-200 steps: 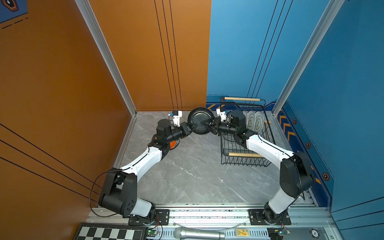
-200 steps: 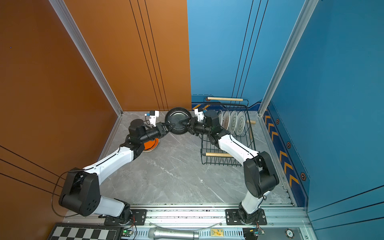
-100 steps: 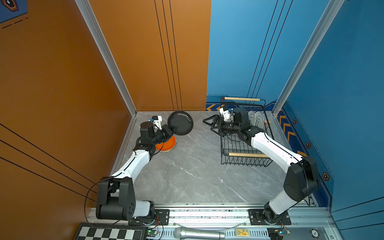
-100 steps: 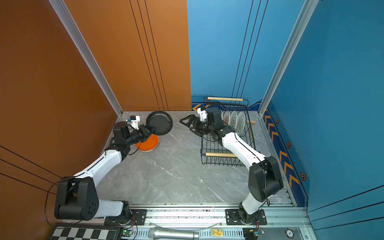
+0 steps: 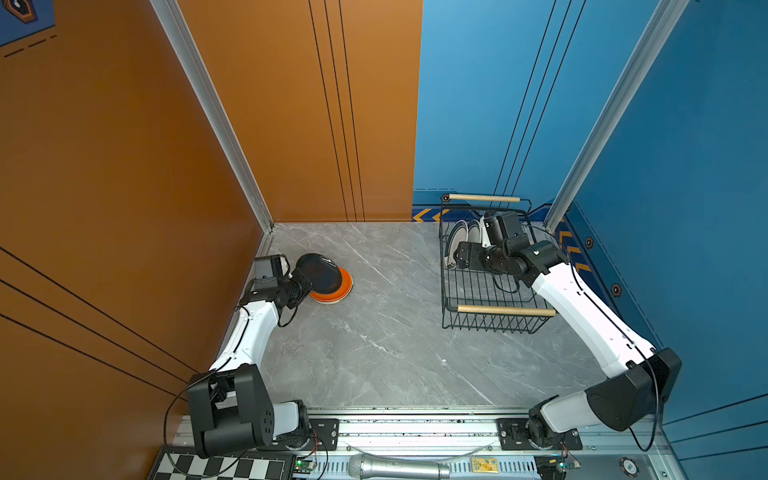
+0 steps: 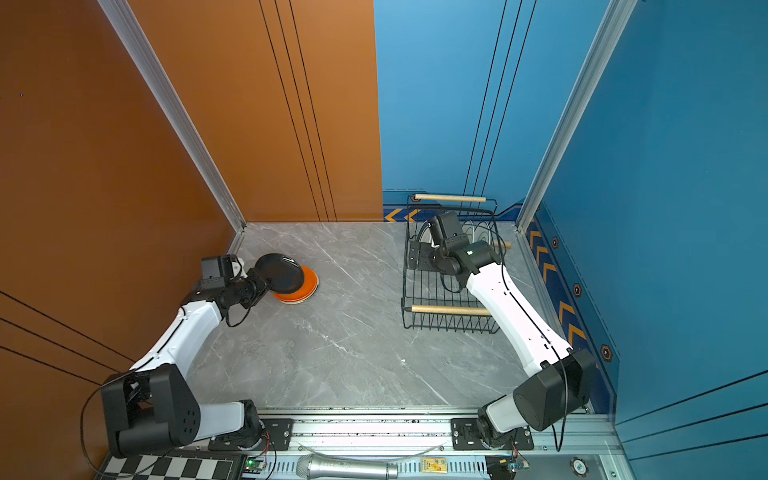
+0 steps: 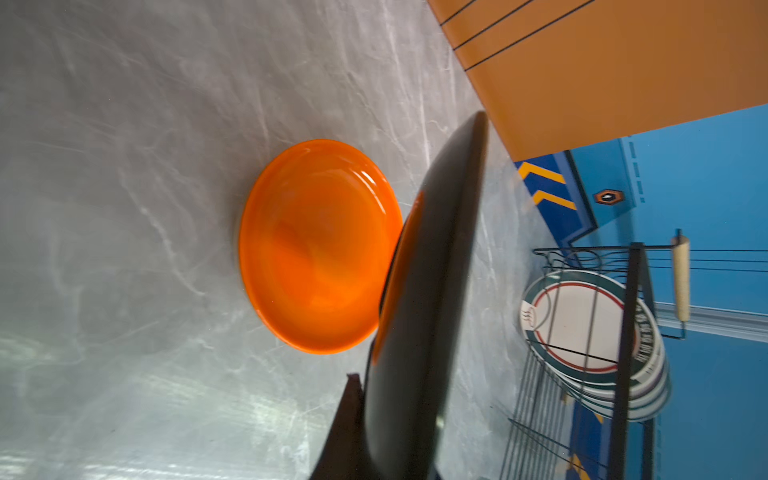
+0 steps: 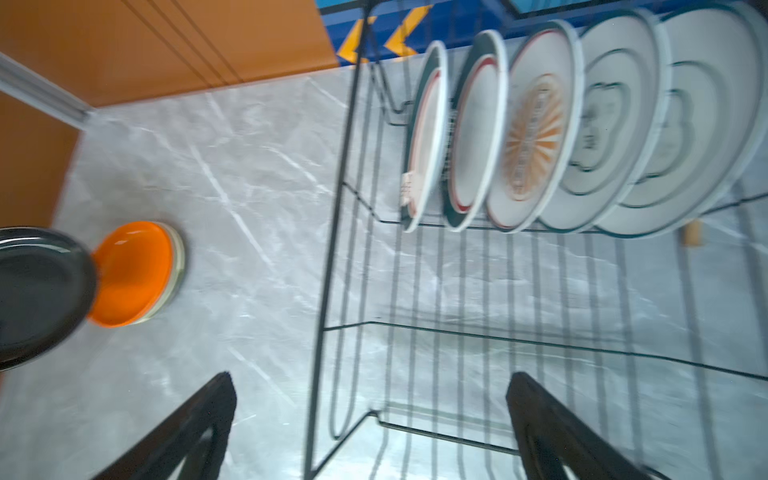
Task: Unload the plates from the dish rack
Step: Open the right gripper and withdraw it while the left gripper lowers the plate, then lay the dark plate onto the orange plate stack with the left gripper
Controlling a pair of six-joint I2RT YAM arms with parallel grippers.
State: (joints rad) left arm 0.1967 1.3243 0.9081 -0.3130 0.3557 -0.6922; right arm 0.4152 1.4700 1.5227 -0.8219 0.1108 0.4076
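A black plate (image 5: 318, 272) is being clamped by the left gripper (image 5: 306, 283), well apart from the dish rack (image 5: 443, 291). The empty right gripper (image 8: 370, 376) is being held wide open above its rim.

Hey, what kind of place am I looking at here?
Probably a robot test booth, not a kitchen: left arm and right arm bolted to a rail, an orange wall and blue wall, a checkerboard.

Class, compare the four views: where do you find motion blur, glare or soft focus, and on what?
Right wrist view: motion blur smears the white plates and dish rack wires. Left wrist view: the near black plate is soft, glare streaks the orange plate. Both top views: sharp.
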